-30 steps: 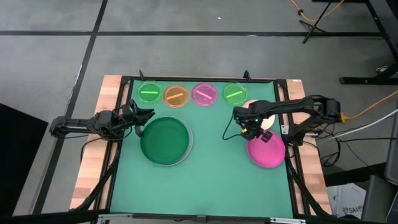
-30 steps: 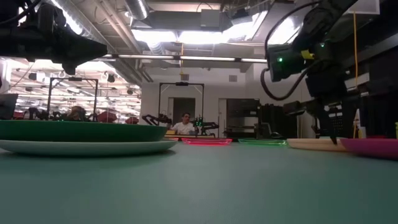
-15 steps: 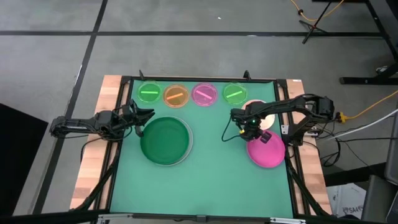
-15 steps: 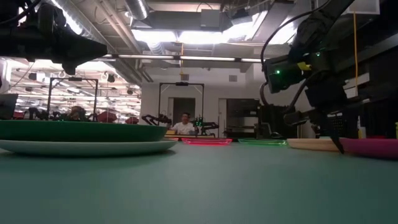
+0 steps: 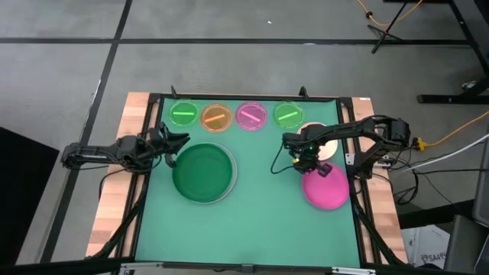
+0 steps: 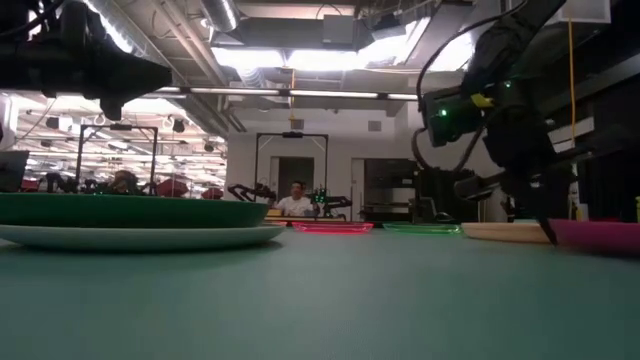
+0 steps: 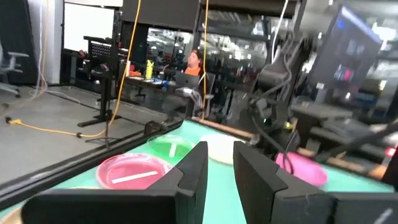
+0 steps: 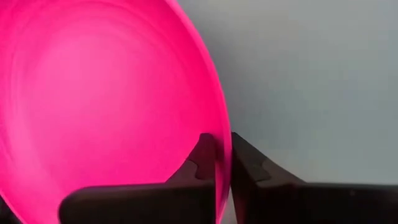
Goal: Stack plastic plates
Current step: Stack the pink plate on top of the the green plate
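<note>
The magenta plate (image 5: 328, 189) lies flat on the mat near the right edge, with the cream plate (image 5: 319, 145) just beyond it, partly under the right arm. My right gripper (image 5: 309, 163) stands at the magenta plate's left rim, shut on it. The dark green plate (image 5: 203, 172) sits inside the white plate (image 6: 150, 237) on the left half. Small green (image 5: 183, 114), orange (image 5: 217, 117), pink (image 5: 250, 114) and green (image 5: 288, 114) plates line the far edge. My left gripper (image 5: 182, 143) hovers open above the dark green plate's far-left rim, touching nothing. My right gripper (image 8: 222, 163) pinches the magenta plate's rim (image 8: 219, 134) on the side facing the table's middle. One finger (image 8: 202, 158) is inside the plate and one (image 8: 249, 165) outside. The fingers come from above, pointing down. The plate's base stays on the mat (image 6: 600, 240).
A dark frame (image 5: 244, 97) borders the green mat, with wooden table strips (image 5: 114, 206) outside it. Open mat (image 5: 260, 214) lies between the two large plates and toward the near edge. A person (image 6: 296, 205) sits far behind the table.
My right gripper has come down and slightly toward the table's left, from above the magenta plate onto its rim. The magenta plate has shifted slightly toward the near edge; the other plates and the left arm have stayed where they were.
</note>
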Motion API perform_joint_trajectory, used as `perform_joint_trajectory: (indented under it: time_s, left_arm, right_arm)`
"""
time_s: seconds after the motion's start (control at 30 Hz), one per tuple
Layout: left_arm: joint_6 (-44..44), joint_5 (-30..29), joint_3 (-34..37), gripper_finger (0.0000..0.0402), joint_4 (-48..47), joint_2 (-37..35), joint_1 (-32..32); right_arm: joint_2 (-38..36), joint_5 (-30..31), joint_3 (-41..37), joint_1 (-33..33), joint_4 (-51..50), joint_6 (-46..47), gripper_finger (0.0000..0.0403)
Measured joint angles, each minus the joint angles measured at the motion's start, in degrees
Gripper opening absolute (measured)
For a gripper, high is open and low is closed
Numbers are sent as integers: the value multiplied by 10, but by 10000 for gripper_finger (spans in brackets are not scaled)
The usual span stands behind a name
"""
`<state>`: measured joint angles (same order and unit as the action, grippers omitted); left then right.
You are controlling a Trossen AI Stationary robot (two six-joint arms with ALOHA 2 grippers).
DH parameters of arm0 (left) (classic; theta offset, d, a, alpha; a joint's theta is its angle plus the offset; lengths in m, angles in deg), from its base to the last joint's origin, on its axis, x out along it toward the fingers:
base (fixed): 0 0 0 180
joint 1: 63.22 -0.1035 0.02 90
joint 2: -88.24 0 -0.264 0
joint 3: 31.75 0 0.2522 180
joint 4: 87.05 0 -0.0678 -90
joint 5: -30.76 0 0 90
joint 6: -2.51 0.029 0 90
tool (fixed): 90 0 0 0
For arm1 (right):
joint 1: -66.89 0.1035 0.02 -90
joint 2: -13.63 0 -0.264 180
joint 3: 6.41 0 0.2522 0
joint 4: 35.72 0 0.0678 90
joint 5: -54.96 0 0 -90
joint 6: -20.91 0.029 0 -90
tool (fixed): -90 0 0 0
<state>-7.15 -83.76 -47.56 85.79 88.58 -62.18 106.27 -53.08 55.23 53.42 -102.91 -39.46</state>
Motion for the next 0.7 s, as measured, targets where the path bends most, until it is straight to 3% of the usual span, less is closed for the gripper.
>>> perform_joint_trajectory:
  time_s: [0.4, 0.7]
  left_arm:
    - [-83, 69, 0, 70, 113, 0, 0]
    - [-107, 72, 0, 73, 159, 25, 0]
  right_arm:
    - [0, 0, 67, 0, 77, 88, 5]
    - [0, 22, 124, 0, 175, 193, 3]
